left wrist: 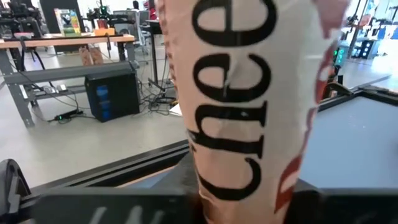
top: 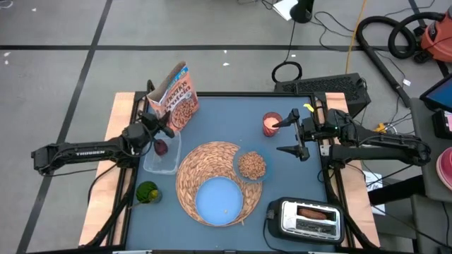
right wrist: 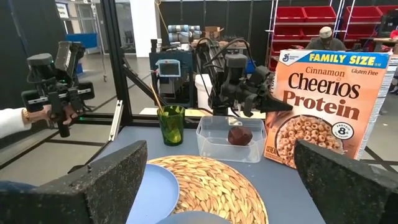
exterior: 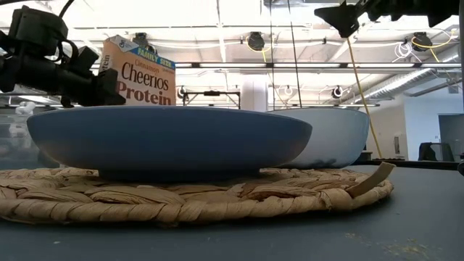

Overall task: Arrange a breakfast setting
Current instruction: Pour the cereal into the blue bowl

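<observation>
The orange-brown cereal box (top: pixel 176 95) stands at the table's far left, and my left gripper (top: pixel 161 128) is shut on it. The round straw placemat (top: pixel 194 169) lies in the middle. It bears the light-blue plate (top: pixel 219 200) and a small bowl (top: pixel 251 166) filled with cereal. A small dark-red item (right wrist: pixel 239 135) lies in a clear tub (top: pixel 162 159). A brown bread (top: pixel 311 212) sits in the toaster's slot. A thin gold handle (right wrist: pixel 157 99) stands in a green glass (right wrist: pixel 171 124). My right gripper (top: pixel 296 137) is open and empty, right of the bowl. My left gripper holds the cereal box by its upright edge (right wrist: pixel 273 106) on the near-left side, about halfway up. The fingers come level from the table's left. The box (left wrist: pixel 242 106) fills the gap between them in the left wrist view. Its bottom (right wrist: pixel 311 165) stands on the table.
The chrome-and-black toaster (top: pixel 305 217) stands at the near right. A red cup (top: pixel 272 123) stands far right of the placemat. The green glass (top: pixel 147 192) stands near left. A person's hand (right wrist: pixel 18 118) holds a device beyond the table.
</observation>
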Motion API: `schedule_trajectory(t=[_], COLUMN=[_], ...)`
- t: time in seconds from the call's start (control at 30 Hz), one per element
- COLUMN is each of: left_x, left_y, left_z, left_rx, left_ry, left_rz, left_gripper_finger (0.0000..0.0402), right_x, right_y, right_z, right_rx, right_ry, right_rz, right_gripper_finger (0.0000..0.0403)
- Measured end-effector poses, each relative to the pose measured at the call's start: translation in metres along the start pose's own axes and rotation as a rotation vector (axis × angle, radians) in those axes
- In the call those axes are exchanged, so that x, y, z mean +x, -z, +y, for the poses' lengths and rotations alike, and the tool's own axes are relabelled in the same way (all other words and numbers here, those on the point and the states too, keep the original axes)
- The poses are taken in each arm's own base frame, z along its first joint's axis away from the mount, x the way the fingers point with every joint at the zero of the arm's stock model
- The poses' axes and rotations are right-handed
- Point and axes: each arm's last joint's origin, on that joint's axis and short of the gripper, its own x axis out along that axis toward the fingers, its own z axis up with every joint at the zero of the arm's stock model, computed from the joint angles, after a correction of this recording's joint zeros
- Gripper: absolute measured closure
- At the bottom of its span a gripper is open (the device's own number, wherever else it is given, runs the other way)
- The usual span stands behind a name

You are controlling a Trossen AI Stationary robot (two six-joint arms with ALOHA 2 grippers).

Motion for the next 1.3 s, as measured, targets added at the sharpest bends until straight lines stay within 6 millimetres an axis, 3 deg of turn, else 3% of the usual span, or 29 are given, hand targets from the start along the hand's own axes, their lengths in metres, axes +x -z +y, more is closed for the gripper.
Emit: schedule_trajectory(t=[0.37,0.63,1.3], left_x=[0.000,0.000,-0.003], left_y=[0.000,-0.001,-0.026], left_z=[0.000,0.000,0.000], left_rx=[-0.035,-0.043,-0.051], left_ry=[-0.001,0.000,0.001], left_rz=[-0.001,-0.011,-0.237], left_gripper_finger=[0.0209,0.0145,0.0130], right_x=[0.000,0.000,0.000], right_y=[0.000,0.000,0.000], right_z=[0.000,0.000,0.000], right_rx=[0.000,0.000,0.003], right_ry=[0.000,0.000,0.000], right_rz=[0.000,0.000,-0.001], right_gripper_finger=[0.0009,0.0009,0.0009])
